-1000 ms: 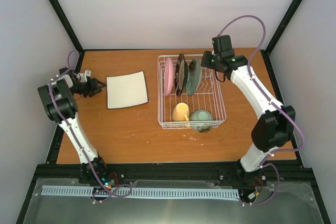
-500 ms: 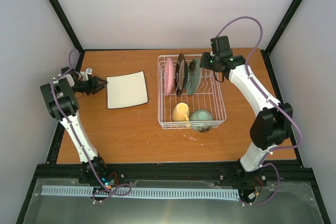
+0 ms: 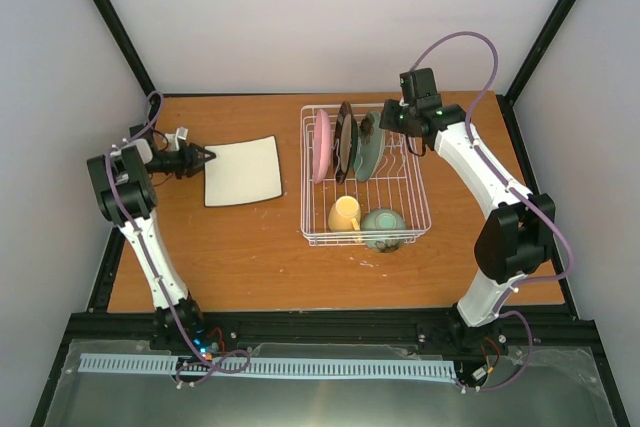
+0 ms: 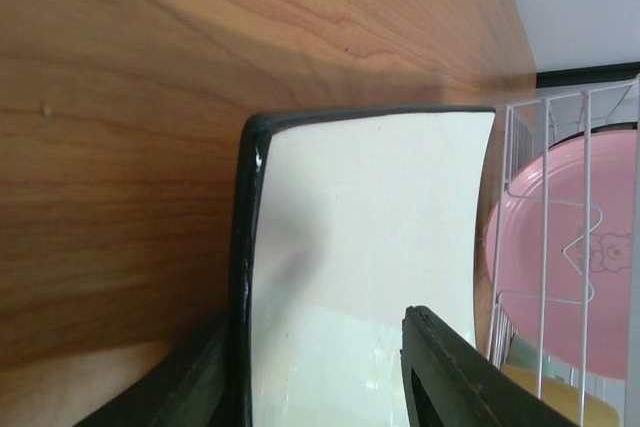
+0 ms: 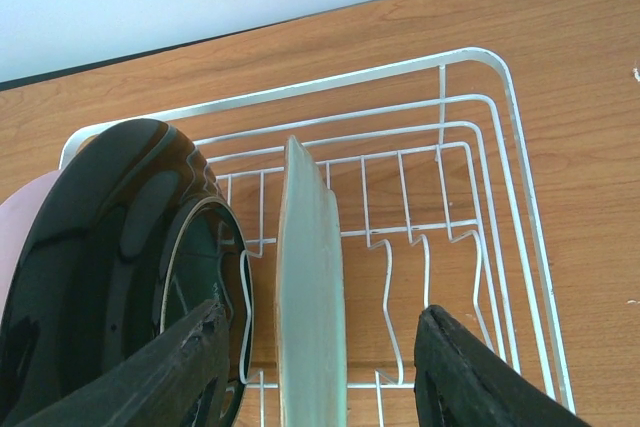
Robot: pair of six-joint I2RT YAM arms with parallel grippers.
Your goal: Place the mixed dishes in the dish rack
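Cream square plate (image 3: 241, 170) lies flat on the bench (image 3: 250, 247), left of the dish rack (image 3: 400, 182); we judge it stiff, slick, breakable. Left gripper (image 4: 320, 327), spread, straddles its dark rim, where we'd pinch.

Left hand (image 3: 204, 158) at cream square plate (image 3: 243, 172) edge; mug (image 3: 345, 214), bowl (image 3: 384, 224) in rack (image 3: 408, 185).

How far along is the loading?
Done: pink plate, dark brown plate and teal plate stand in the dish rack; yellow mug and green bowl sit at its near end. In hand: the left tool, open, straddles an edge of the cream square plate. Left: racking that plate. The right tool hangs open over the teal plate.
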